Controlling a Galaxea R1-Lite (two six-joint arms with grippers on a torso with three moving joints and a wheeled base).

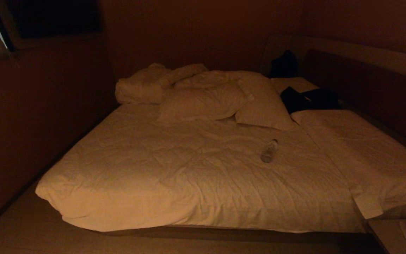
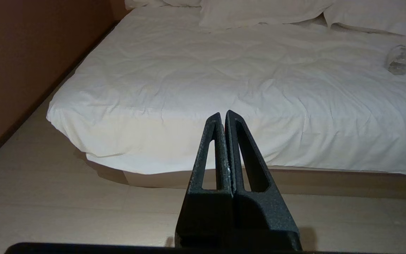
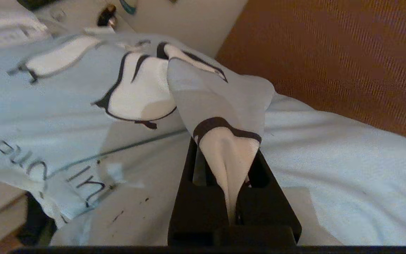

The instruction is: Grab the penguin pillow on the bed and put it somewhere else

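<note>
Right wrist view: right pincer (image 3: 229, 165) is clamped on a corner of the penguin pillow (image 3: 83, 106), which trails away from it over the bed (image 3: 330, 183); left pincer (image 2: 223, 116), together, is parked farther off.

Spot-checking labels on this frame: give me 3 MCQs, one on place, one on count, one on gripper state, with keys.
1. Where does the clear bottle lie?
A. on the floor
B. on the bed's white duvet
C. on the bedside table

2. How many robot arms show in the head view?
A. none
B. one
C. two

3. What is the right gripper doing?
A. open over the bed
B. shut on nothing
C. shut on a fold of the penguin pillow

Key:
1 B, the bottle rests mid-duvet.
2 A, only the bed and room appear there.
3 C, the right wrist view shows printed fabric pinched between the fingers; the left gripper is shut and empty.
</note>
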